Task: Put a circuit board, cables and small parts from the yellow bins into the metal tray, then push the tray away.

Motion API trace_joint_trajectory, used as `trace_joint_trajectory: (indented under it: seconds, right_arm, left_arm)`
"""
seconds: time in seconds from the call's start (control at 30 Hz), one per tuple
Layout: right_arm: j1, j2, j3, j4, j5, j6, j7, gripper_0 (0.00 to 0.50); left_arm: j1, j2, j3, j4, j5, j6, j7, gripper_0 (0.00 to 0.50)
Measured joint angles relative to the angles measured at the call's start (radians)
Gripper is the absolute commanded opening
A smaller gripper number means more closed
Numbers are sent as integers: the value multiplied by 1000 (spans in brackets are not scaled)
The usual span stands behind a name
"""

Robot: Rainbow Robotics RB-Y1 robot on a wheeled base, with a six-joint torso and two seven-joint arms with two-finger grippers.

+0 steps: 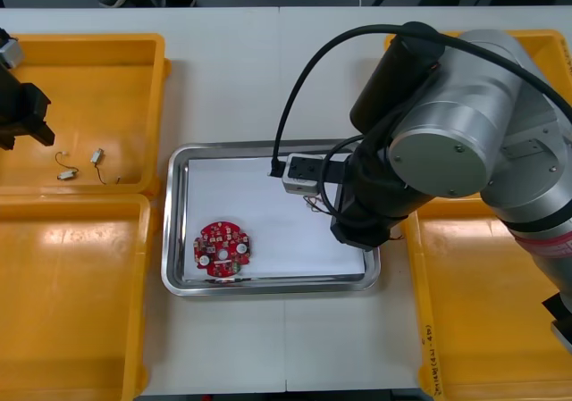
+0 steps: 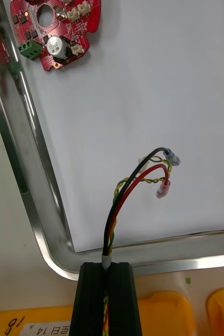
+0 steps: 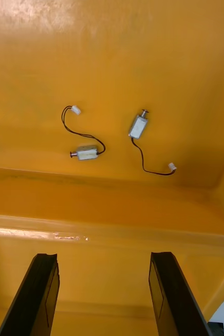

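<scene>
Far left of the front view, the left arm [image 1: 22, 115] hangs over the upper-left yellow bin [image 1: 134, 62]. The left jaws are spread wide with nothing between them, and the fingers [image 3: 41, 294] stand well apart in the left wrist view. Two small metal parts [image 1: 96, 155] with thin black leads lie on that bin's floor, near each other but not touching, out beyond the fingers. A second bin [image 1: 71, 303] sits in the lower left.

Middle of the frame is the metal tray [image 1: 174, 240] on the counter [image 1: 268, 71]. It's white inside, with a round red circuit board [image 1: 224, 250] lying flat in its lower-left part.

The right arm [image 1: 429, 133] reaches down over the tray's right side. The right jaws are clamped narrow on a cable bundle [image 2: 138, 181] of black, red and twisted yellow strands. Its loose ends, with small clear plugs, stick out over the white floor near a tray corner. Can't tell if they touch it. More bins [image 1: 483, 329] line the right edge.
</scene>
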Motion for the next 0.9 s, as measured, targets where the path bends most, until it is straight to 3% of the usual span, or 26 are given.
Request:
trace_joint_trajectory:
  seconds: [0.33, 0.5, 0.9]
  right_arm:
    - [-31, 51, 108, 82, 55, -68, 15, 0]
    - [-44, 51, 180, 113, 89, -123, 49, 0]
    - [-50, 85, 241, 176, 94, -168, 75, 0]
  left_arm:
    - [0, 0, -14, 103, -12, -124, -267, 500]
    - [0, 1, -61, 149, -12, -193, -276, 500]
    - [0, 1, -178, 231, -12, -356, -276, 500]
